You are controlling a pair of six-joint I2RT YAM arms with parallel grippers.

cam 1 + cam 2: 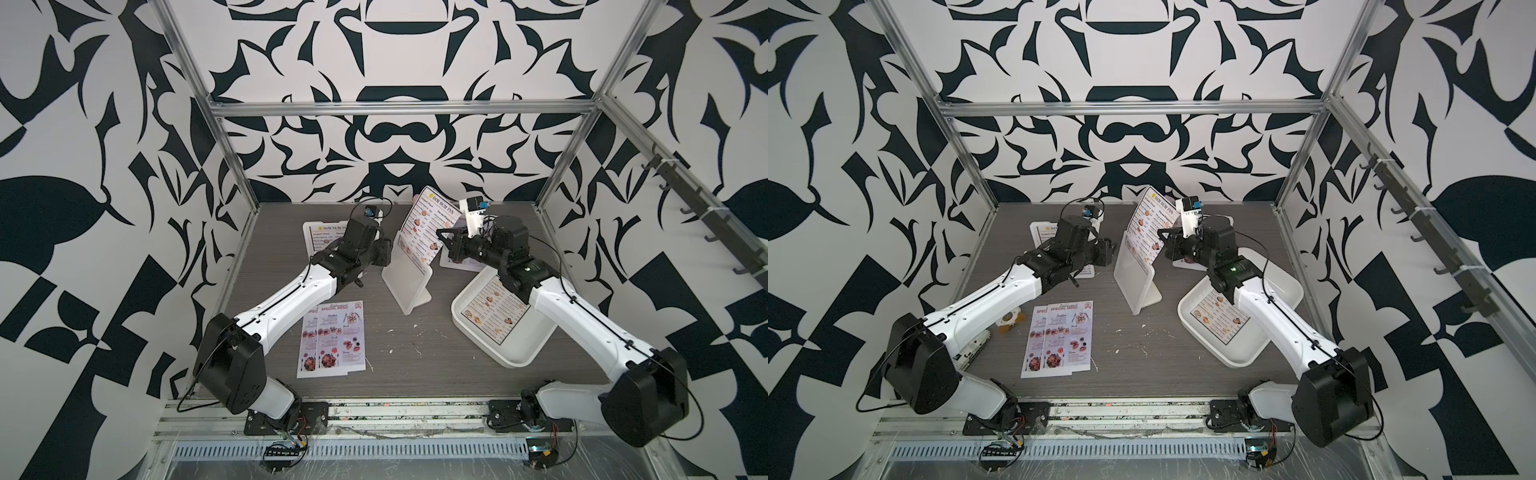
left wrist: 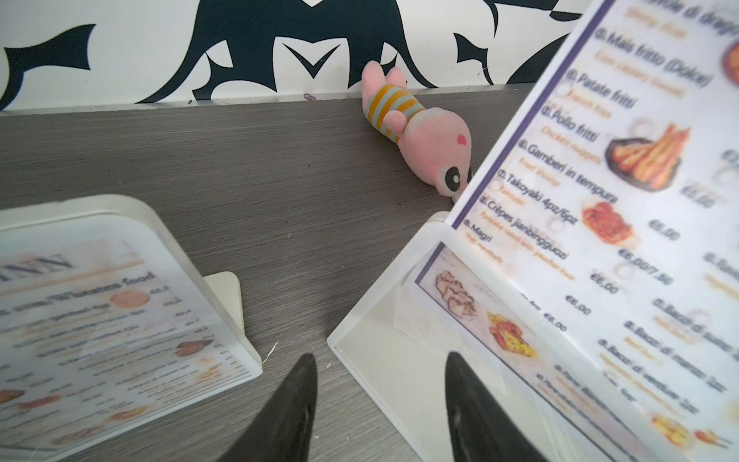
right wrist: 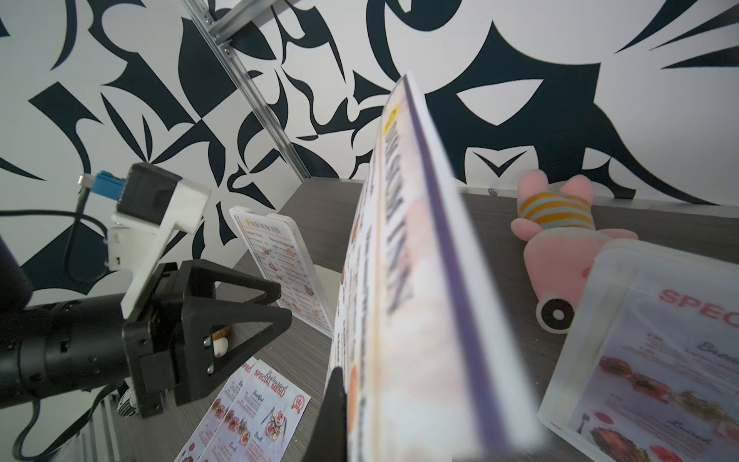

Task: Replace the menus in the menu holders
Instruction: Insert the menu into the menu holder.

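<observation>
A white "DIM SUM INN" menu [image 1: 432, 216] [image 2: 600, 160] stands half out of the middle menu holder [image 1: 405, 286] [image 2: 384, 368]. My right gripper [image 1: 440, 232] [image 3: 348, 400] is shut on that sheet's edge. My left gripper [image 1: 388, 255] [image 2: 382, 360] is open at the holder's side, one finger over its front face and one over the table. The left holder [image 1: 309, 232] [image 2: 120, 216] holds a DIM SUM INN menu. The right holder [image 3: 600, 280] shows a SPECIAL MENU. Two pink SPECIAL MENU sheets [image 1: 334, 336] [image 3: 260, 412] lie flat at the front left.
A large white tray [image 1: 532, 343] at the right, under my right arm, holds one DIM SUM INN sheet. A pink plush toy [image 2: 420, 132] [image 3: 560, 240] lies by the back wall behind the holders. Metal frame posts stand at the table's corners.
</observation>
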